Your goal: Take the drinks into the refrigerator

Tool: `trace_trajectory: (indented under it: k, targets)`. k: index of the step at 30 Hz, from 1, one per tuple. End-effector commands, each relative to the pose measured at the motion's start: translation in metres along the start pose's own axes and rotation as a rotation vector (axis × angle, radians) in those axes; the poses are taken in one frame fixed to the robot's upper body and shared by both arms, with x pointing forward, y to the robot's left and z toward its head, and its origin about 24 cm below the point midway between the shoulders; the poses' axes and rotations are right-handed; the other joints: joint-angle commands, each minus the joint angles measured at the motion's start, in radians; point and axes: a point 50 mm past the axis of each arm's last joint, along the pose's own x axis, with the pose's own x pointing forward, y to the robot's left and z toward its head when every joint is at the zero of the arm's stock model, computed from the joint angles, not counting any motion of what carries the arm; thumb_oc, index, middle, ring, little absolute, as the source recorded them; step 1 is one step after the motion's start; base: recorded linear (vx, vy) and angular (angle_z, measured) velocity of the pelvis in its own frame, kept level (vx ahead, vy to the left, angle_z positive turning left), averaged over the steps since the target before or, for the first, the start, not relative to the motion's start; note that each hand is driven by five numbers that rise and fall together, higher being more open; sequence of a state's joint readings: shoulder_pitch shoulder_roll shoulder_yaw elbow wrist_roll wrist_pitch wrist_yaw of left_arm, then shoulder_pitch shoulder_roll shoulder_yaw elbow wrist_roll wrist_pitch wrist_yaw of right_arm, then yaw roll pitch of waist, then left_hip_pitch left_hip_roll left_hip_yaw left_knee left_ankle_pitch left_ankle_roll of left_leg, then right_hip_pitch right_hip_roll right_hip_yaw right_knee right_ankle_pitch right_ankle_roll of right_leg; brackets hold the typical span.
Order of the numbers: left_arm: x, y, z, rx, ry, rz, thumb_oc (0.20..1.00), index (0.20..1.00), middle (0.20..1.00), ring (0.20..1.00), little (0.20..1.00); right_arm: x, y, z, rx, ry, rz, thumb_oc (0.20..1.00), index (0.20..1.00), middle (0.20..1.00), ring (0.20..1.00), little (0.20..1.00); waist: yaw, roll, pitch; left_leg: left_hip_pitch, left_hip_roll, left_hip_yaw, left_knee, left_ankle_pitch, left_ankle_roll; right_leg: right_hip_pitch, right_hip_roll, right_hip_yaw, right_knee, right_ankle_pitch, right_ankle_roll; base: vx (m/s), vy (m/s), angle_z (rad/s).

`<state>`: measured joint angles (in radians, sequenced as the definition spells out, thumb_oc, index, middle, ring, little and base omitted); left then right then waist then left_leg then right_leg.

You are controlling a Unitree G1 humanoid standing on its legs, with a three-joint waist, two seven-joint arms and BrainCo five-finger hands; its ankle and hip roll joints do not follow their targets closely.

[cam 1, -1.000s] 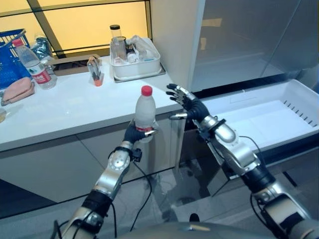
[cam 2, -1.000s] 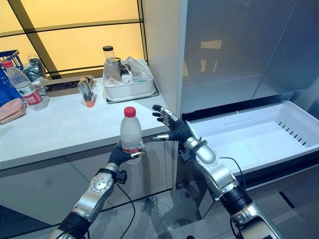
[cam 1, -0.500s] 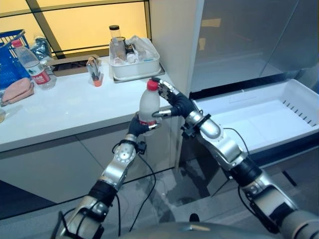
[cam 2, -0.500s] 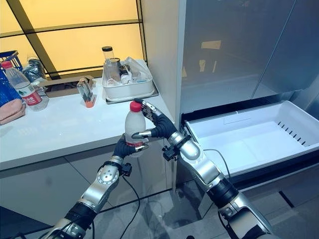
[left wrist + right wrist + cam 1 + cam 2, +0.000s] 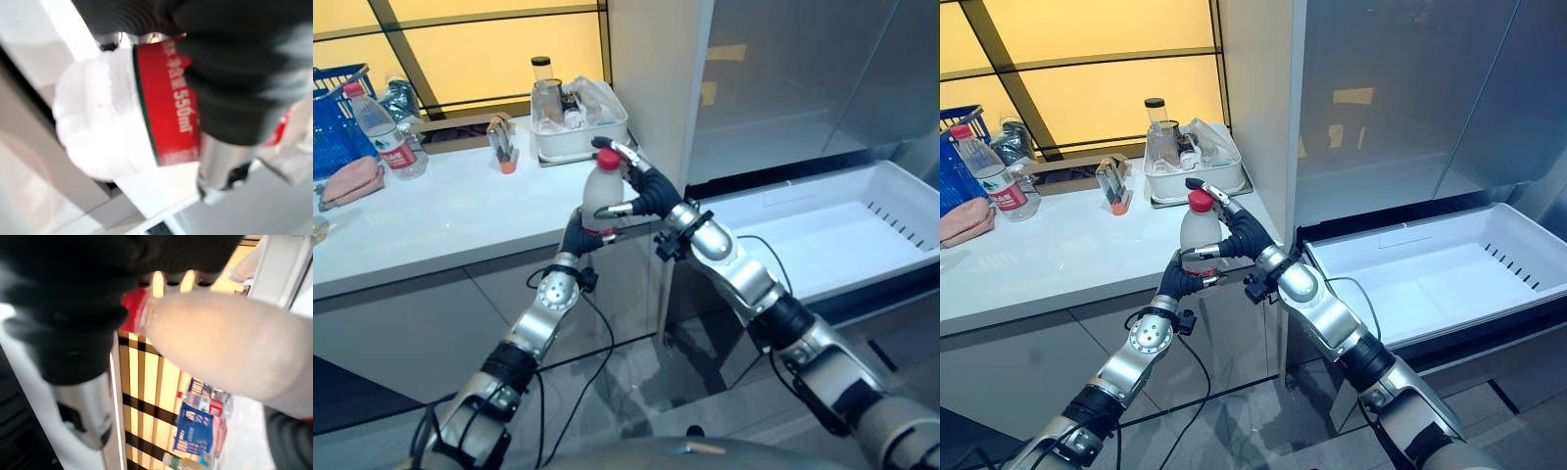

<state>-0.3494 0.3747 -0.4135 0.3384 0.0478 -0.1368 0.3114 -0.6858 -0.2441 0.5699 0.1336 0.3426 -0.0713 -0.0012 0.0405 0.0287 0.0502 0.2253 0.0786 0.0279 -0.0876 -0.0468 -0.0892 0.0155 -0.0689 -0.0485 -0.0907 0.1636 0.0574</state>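
At 3 o'clock, refrigerator point(image 5: 1410, 88) with its white drawer point(image 5: 1528, 257) pulled open. White table point(image 5: 450, 215) spans 9 to 12 o'clock; on it a white tub point(image 5: 579, 132) of containers at 12, a blue basket point(image 5: 337, 113) and a second bottle point(image 5: 386, 135) at 10. Centre, just off the table's front edge: water bottle point(image 5: 603, 194), red cap, upright. Left hand point(image 5: 578, 235) curled round its lower body; right hand point(image 5: 641, 191) open beside its upper part near the cap.
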Motion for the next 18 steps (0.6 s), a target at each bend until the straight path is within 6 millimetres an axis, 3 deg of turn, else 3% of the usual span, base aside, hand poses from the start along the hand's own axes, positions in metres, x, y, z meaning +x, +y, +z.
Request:
trace_trajectory:
  k: [1, 14, 18]
  targets:
    - [0.047, 0.000, 0.109, 0.100, -0.466, 0.011, 0.200, 0.200, 0.200, 0.200, 0.200, 0.033, 0.040, 0.025, -0.042, -0.085, 0.151, 1.000, 1.000, 1.000, 1.000, 1.000, 0.010, -0.015, -0.014, -0.042, -0.046, 0.011, 0.005, -0.027, 0.074, 0.059, -0.020, 0.024, 0.121, -0.176, 0.053, -0.04, -0.001, -0.02]
    - [0.051, -0.010, 0.109, 0.128, -0.453, -0.034, 0.200, 0.200, 0.200, 0.200, 0.200, 0.074, 0.040, -0.013, -0.389, 0.197, 0.125, 1.000, 1.000, 1.000, 1.000, 1.000, 0.030, -0.016, -0.025, -0.032, -0.048, 0.008, 0.005, -0.040, 0.077, 0.071, -0.018, 0.028, 0.122, -0.180, 0.050, 0.01, 0.002, 0.00]
    - [0.052, -0.010, 0.111, 0.130, -0.458, -0.047, 0.200, 0.200, 0.200, 0.200, 0.200, 0.082, 0.044, -0.005, -0.381, 0.166, 0.125, 1.000, 1.000, 1.000, 1.000, 1.000, 0.031, -0.016, -0.024, -0.031, -0.049, 0.007, 0.005, -0.039, 0.076, 0.071, -0.018, 0.030, 0.125, -0.180, 0.050, 0.00, 0.000, 0.00]
